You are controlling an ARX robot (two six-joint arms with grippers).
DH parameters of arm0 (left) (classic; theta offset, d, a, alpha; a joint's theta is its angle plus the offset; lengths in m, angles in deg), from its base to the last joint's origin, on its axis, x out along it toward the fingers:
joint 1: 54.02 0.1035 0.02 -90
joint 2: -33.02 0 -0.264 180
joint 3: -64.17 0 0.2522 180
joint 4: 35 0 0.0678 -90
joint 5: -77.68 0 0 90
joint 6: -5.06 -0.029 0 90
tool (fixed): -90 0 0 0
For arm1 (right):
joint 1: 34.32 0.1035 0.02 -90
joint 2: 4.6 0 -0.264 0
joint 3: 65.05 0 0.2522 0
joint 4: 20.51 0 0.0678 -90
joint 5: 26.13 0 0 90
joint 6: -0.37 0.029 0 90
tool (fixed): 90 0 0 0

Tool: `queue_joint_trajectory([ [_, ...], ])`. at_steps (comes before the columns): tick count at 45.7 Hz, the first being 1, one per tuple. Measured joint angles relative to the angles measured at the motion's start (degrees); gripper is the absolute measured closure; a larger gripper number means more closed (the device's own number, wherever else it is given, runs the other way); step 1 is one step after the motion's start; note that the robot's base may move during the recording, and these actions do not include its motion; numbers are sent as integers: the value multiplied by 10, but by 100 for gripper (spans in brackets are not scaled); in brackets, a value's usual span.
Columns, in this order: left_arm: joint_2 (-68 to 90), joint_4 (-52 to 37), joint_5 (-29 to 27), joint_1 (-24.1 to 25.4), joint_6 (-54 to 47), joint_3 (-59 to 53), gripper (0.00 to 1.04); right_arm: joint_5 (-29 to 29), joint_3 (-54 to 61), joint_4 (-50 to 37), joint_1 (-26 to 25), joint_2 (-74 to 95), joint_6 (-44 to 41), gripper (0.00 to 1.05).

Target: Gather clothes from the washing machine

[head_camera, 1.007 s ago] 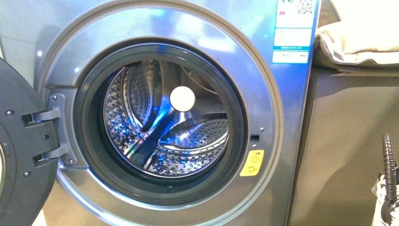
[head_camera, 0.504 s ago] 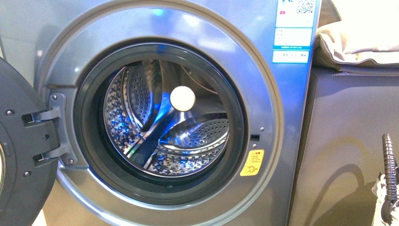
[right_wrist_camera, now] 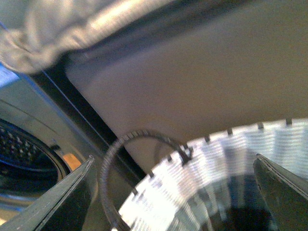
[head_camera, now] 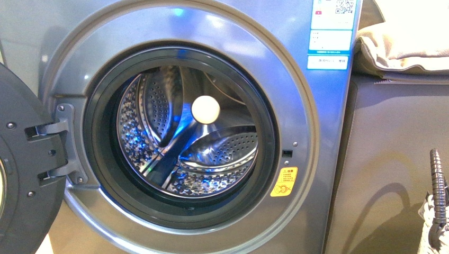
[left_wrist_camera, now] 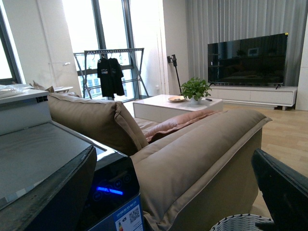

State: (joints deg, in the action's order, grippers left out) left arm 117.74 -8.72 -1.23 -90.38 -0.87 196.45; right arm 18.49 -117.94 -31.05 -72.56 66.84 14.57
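A: Front view. Washing machine (head_camera: 317, 174), grey-silver, fills the frame. Porthole door (head_camera: 21, 169) swung open to the left and cut off by the edge. Perforated drum (head_camera: 159, 106) is lit blue, with a round white disc (head_camera: 205, 109) at its centre. No garment can be seen in the drum from here.

B: Arms?

A: Neither arm in this view. Yellow sticker (head_camera: 284, 181) sits low right of the opening, white-blue label (head_camera: 329, 32) at the top right corner. Beside the machine stands a tan sofa (head_camera: 392, 159); a dark basket handle (head_camera: 437, 185) pokes in at the right edge.

B: Left wrist view.

A: It looks away from the drum: the sofa's back (left_wrist_camera: 202, 149), a white coffee table (left_wrist_camera: 173, 103), a potted plant (left_wrist_camera: 195, 89), a television (left_wrist_camera: 248, 58), and a drying rack (left_wrist_camera: 115, 72) with a black shirt. Left gripper (left_wrist_camera: 168, 192): both dark fingers at the frame's sides, wide apart, nothing between them. The machine's blue-lit top corner (left_wrist_camera: 110, 190) lies close by.

B: Right wrist view.

A: Blurred. Right gripper (right_wrist_camera: 175, 190) is spread wide and empty over the white woven basket (right_wrist_camera: 226, 163) and its ring handle (right_wrist_camera: 139, 144). A sliver of the drum opening (right_wrist_camera: 24, 149) shows. Basket interior is too dark and cropped to tell whether the clothes are there.
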Motion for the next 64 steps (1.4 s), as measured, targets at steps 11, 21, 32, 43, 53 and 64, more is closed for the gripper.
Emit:
queue_joint_trajectory([
  [11, 0, 0, 0, 0, 0, 0, 6, 45, -18, -141, 50, -117, 101, 8],
  [21, 114, 358, -266, -27, 144, 259, 6, 87, -3, -139, 125, -198, 114, 8],
  [32, 117, 425, -319, -22, 201, 301, 6, 91, 43, -134, 160, -264, 119, 8],
  [43, 28, 383, -397, -7, 192, 184, 6, 112, 128, -151, 174, -356, 97, 8],
  [53, -57, 372, -451, -1, 213, 55, 6, 132, 198, -180, 175, -406, 77, 8],
  [64, -147, 284, -460, 7, 170, -85, 18, 202, 272, -141, 223, -468, 18, 10],
])
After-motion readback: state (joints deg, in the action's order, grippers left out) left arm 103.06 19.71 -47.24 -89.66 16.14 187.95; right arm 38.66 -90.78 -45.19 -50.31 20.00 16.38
